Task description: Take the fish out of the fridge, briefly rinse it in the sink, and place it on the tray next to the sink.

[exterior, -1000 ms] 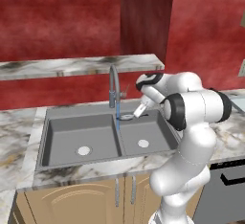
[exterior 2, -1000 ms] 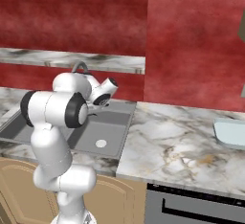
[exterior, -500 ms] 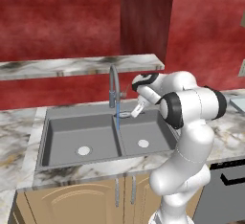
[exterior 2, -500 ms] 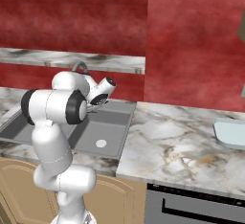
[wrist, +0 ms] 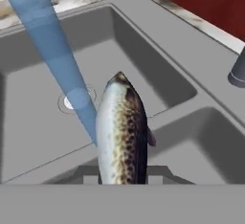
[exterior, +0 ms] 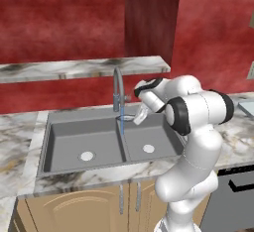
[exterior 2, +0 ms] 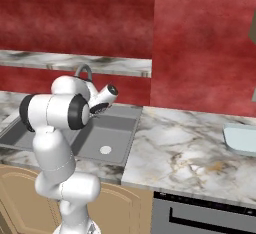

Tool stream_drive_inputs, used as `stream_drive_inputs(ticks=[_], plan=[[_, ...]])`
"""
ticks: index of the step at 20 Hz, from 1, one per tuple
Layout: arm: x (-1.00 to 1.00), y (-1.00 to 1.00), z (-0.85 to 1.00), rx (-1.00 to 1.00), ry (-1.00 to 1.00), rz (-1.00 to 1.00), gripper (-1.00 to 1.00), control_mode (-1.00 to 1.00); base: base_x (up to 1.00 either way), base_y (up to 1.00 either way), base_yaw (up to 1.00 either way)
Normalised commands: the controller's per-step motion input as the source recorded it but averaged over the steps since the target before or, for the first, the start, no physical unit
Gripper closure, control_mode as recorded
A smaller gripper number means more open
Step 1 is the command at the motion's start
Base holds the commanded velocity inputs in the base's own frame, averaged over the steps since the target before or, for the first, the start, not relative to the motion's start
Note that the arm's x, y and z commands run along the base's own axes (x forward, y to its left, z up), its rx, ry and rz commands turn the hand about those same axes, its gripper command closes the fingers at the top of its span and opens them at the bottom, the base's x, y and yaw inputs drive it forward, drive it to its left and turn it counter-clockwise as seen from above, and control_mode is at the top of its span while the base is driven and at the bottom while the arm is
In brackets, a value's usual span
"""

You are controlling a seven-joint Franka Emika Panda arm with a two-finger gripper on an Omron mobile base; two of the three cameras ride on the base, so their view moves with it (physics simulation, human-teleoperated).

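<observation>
Running: a blue water stream (wrist: 57, 60), slanting from 11 o'clock of the hand view down toward the middle, falling just left of the fish (wrist: 122, 132) and ending at its flank.

Held over the sink (exterior: 64, 142), near the divider between the two basins: the fish, clamped around its middle by the jaws, closed tight on it, head pointing away toward 12 o'clock in the hand view. Below it, a round drain (wrist: 72, 101) at 10 o'clock of the fish.

Seen from the left base view: gripper (exterior: 139, 117) just right of the faucet (exterior: 117, 89), at roughly 3 o'clock of the spout, above the sink's rear edge. Rinsing step apparently in hand.

Further right, on the marble tabletop (exterior 2: 185, 148): the tray (exterior 2: 242, 139), at 3 o'clock of the right base view, well apart from the sink.

Handling, judged only: light, slim, fairly stiff, wet skin likely slippery. Thick mid-body giving plenty to bite on, but some risk of sliding out under the stream or during the swing right. Hold around the mid-body probably safe enough; still, a slow, level carry to the tray.
</observation>
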Motion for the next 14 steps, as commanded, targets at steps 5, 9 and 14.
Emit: stream_drive_inputs(ticks=[5,9,14], plan=[[-0.46,0.03,0.06,0.00,0.00,0.07,1.00,-1.00,0.00,0.00,0.00],[-0.23,0.00,0.01,0.00,0.00,0.04,1.00,-1.00,0.00,0.00,0.00],[0.15,0.00,0.00,0.00,0.00,0.00,1.00,-1.00,0.00,0.00,0.00]])
